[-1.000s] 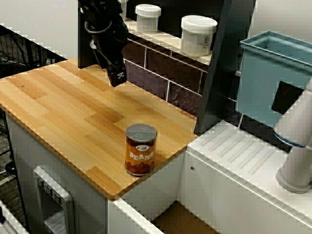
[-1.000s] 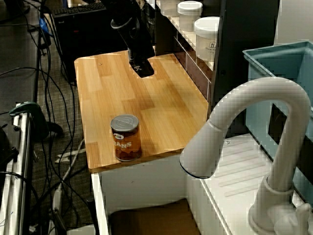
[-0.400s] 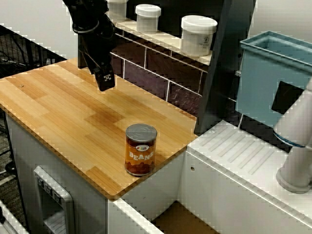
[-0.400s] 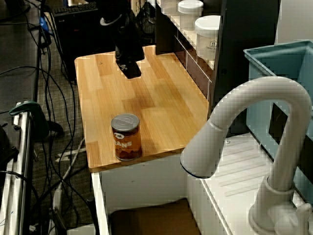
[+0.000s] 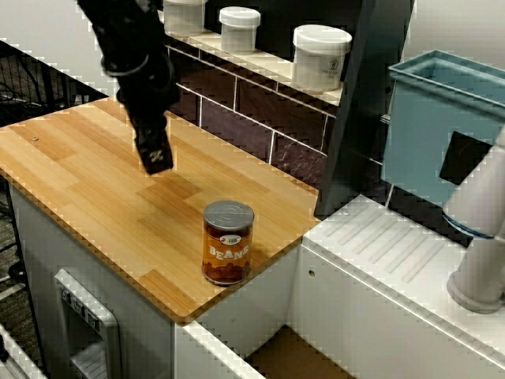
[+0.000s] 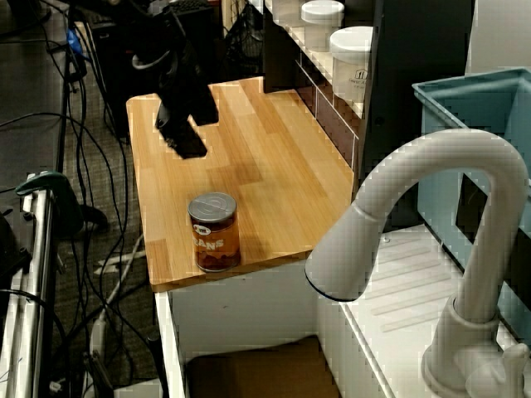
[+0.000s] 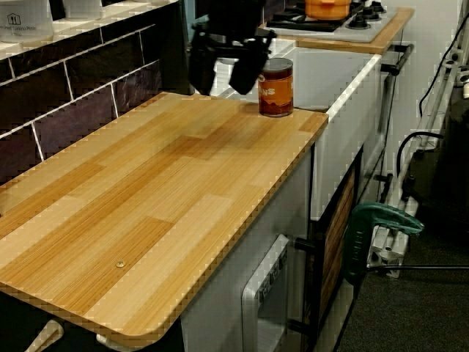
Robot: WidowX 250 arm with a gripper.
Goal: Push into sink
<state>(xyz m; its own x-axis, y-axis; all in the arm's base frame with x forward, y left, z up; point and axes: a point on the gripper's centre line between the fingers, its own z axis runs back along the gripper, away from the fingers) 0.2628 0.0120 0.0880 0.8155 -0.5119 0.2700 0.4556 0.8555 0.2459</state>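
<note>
A brown beans can (image 5: 228,242) stands upright near the counter's corner, beside the sink; it also shows in the side view (image 6: 214,233) and the end view (image 7: 275,87). The sink (image 5: 293,357) lies below that corner, and only a strip of its tan floor (image 6: 249,371) shows. My black gripper (image 5: 155,158) hangs just above the wooden counter (image 5: 87,181), about a can's height to the left of the can and apart from it (image 6: 187,146). In the end view the gripper (image 7: 222,79) shows two fingers spread apart with nothing between them.
A white faucet (image 6: 431,215) arches over the ribbed drainboard (image 5: 394,245). A light-blue bin (image 5: 442,126) stands at the back right. White jars (image 5: 319,57) sit on the shelf above the tiled backsplash. A stove with an orange pot (image 7: 330,7) lies beyond the sink.
My gripper has moved from the back of the counter by the shelf toward the front left and lower over the wood. The can has not moved.
</note>
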